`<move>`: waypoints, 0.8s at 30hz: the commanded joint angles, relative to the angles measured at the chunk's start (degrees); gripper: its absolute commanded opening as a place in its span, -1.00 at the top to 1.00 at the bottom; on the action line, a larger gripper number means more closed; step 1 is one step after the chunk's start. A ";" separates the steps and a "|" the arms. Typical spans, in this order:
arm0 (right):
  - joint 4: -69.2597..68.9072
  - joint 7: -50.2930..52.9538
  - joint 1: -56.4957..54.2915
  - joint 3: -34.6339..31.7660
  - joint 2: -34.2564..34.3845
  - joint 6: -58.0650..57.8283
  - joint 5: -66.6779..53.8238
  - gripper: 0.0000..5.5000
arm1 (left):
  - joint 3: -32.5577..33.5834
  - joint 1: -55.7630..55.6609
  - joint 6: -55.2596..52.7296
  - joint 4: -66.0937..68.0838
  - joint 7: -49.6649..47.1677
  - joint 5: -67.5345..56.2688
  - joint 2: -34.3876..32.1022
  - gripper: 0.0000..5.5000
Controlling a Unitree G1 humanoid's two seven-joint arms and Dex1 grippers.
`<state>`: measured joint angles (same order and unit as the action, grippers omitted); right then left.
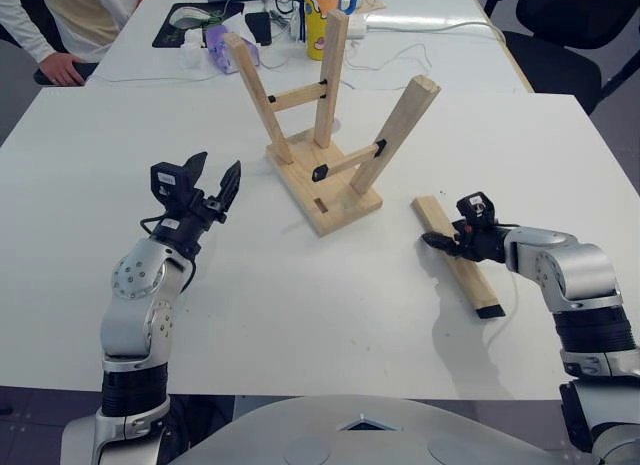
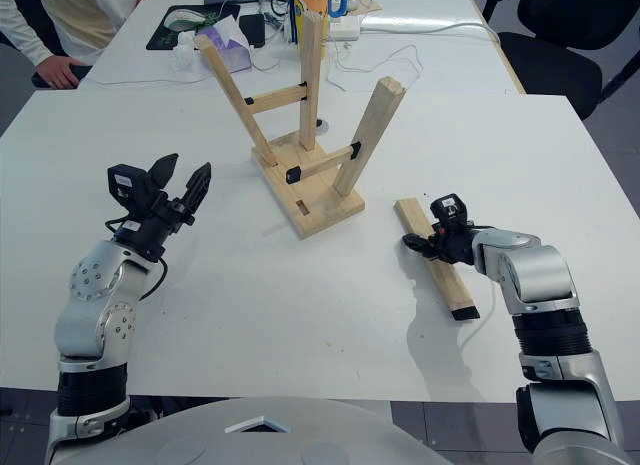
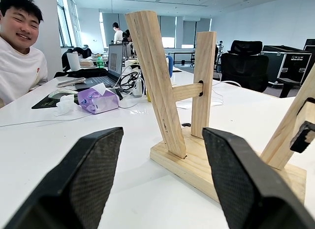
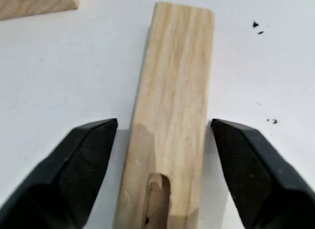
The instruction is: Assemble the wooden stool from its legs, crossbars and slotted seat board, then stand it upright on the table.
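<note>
Stool (image 1: 325,135) sits upside down mid-counter (image 1: 300,315), part built. We note the board (image 1: 300,190) flat on the counter, three legs (image 1: 262,100) rising splayed from it, and two crossbars (image 1: 298,95) with black ends, one joining two legs, the other fixed to only one leg. A small dark slot (image 1: 320,203) near the board's near corner is unfilled.

The loose leg (image 1: 472,283) lies flat to the right of the board, apart from it, with its black-tipped end toward the robot.

Right tool (image 1: 438,241) is down at the loose leg, nearer its far end. From the head views we cannot judge its fingers. The right wrist view settles it: the fingers (image 4: 83,160) are apart, one on each side of the leg, not clamped, with bare counter showing between wood and finger on one side. That view also gives us a mortise (image 4: 157,194) cut in the leg's upper face, a wood corner (image 4: 34,2) beyond the leg's end, and black specks (image 4: 256,24) on the counter.

Left tool (image 1: 219,167) is raised off the counter left of the board, well apart from it, fingers spread and holding nothing. The left wrist view adds the textured black pads (image 3: 81,184) and, farther off between them, two legs with a crossbar. It looks level across to a second counter carrying a purple pack (image 3: 96,101). The head views show that counter from above, with cables (image 1: 400,60) and a yellow cup (image 1: 318,30).
</note>
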<state>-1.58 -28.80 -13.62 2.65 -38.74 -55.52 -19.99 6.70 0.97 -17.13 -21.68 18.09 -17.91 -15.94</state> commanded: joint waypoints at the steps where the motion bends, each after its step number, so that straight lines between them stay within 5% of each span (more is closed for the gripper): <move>1: 1.77 1.32 -0.91 0.21 1.55 0.60 2.11 -0.04 | -0.30 -0.11 0.21 -0.14 -0.18 0.25 0.25 -0.08; 6: 3.07 3.44 -2.46 -0.14 3.09 3.35 4.94 0.23 | -0.22 -0.40 0.27 0.00 -0.22 0.24 0.21 -0.08; 19: 11.84 23.51 -15.95 -17.10 10.05 27.48 10.09 0.25 | 1.88 -0.74 0.44 -0.24 -1.44 -0.19 0.35 -0.08; 24: 11.30 23.00 -24.07 -17.61 9.76 39.32 10.77 0.25 | 4.50 0.42 -0.06 -1.57 -1.89 -0.97 -0.68 -0.08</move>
<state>10.18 -5.43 -33.85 -14.93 -29.16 -19.41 -9.46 9.60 0.31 -16.71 -21.80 16.52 -18.24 -15.93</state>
